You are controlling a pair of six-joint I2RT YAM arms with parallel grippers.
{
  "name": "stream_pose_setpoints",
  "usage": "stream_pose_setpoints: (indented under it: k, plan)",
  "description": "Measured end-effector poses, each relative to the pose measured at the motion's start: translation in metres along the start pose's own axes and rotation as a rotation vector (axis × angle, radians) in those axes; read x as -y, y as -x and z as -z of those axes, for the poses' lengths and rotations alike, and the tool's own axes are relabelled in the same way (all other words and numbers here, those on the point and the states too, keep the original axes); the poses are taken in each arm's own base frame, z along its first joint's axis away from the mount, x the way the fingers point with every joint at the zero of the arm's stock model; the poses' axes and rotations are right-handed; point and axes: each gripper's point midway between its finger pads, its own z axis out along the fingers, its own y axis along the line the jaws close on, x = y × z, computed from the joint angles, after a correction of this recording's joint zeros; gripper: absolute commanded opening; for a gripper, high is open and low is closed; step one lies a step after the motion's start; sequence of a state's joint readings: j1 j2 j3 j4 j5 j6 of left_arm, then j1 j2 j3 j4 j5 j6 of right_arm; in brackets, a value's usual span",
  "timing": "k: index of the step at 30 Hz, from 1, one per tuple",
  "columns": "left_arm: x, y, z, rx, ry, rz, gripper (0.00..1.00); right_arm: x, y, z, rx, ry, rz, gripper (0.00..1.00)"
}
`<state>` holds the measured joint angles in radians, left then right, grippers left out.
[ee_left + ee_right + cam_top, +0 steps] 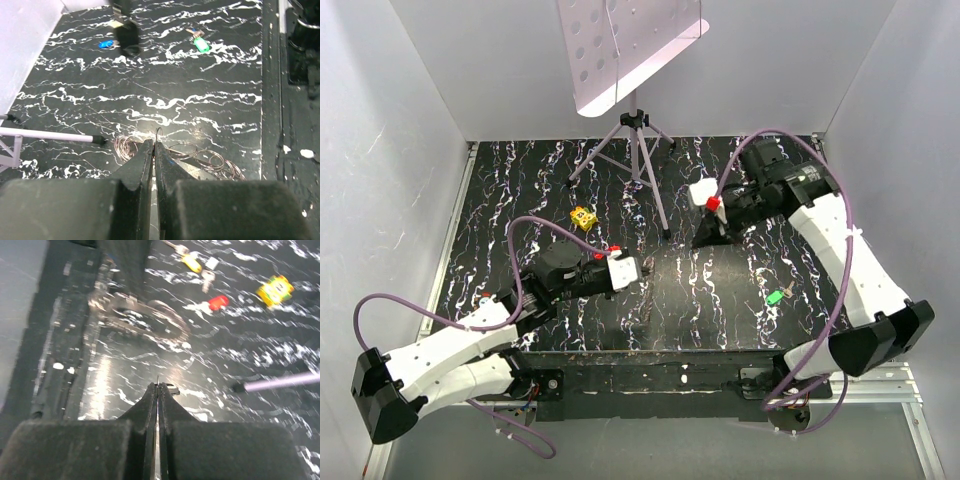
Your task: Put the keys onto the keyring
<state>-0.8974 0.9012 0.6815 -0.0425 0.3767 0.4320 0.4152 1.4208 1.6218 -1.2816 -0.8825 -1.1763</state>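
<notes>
green key lying flat, blade angled far-right, away from arms

A yellow spotted block sits on the bench near the left jaws; a tripod foot rests between left and right jaws

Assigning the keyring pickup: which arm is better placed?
Left, I'd say. The left gripper, shut, sits right at the keyring; the right gripper, also shut, has it well ahead.
</notes>
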Motion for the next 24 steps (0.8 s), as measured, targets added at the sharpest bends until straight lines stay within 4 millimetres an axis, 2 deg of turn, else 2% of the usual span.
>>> stream_pose_setpoints:
  k: [4, 8, 17, 24]
  plan:
    - [-0.011, 0.012, -0.003, 0.021, 0.046, 0.034, 0.00, -0.040, 0.024, -0.021, 0.016, 0.123, 0.046, 0.01]
    - [-0.018, 0.012, -0.005, 0.021, 0.095, 0.114, 0.00, -0.072, 0.031, -0.029, -0.001, 0.200, -0.011, 0.01]
    - [-0.035, 0.016, -0.004, 0.039, 0.222, 0.237, 0.00, -0.078, 0.027, -0.032, -0.033, 0.217, -0.187, 0.01]
    - [-0.037, 0.020, -0.005, 0.050, 0.255, 0.252, 0.00, -0.061, 0.020, -0.045, -0.064, 0.191, -0.291, 0.01]
